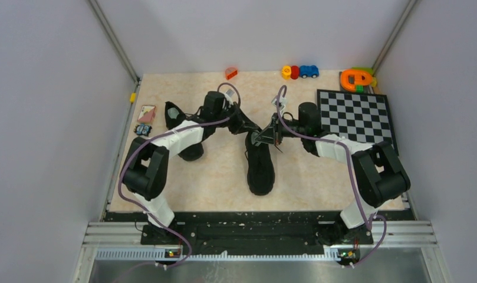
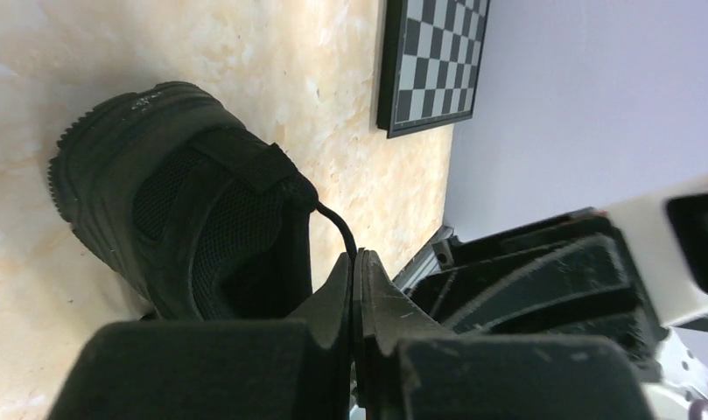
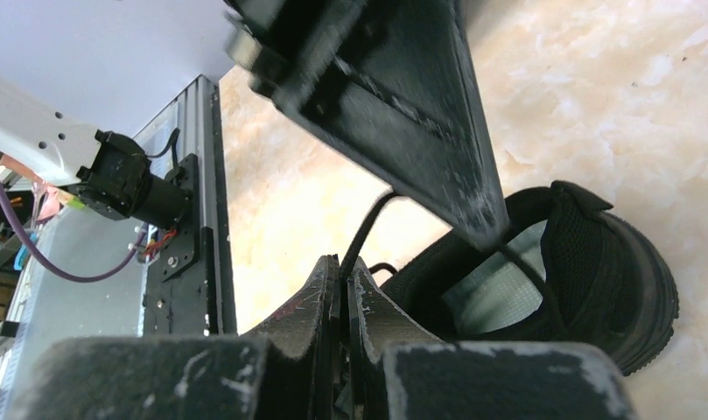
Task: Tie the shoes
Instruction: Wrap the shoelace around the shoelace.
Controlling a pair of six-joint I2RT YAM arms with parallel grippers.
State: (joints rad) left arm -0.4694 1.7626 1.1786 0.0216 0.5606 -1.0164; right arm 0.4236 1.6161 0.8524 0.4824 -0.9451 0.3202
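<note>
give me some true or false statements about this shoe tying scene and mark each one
1. The left claw is shut on a thin black lace. True.
2. The right claw gapes open. False: it is shut on a second lace.
3. The black-and-white checkerboard lies on the robot's left. False: it lies on the right.
4. The middle black lace-up sneaker and the other sneaker stand apart. True.

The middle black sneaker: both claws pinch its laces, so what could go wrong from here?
The thin black lace could slip from the shut left gripper, held only at the tips; likewise at the right gripper. Pulling might drag the black low-top sneaker. The two grippers sit close and could collide.
</note>
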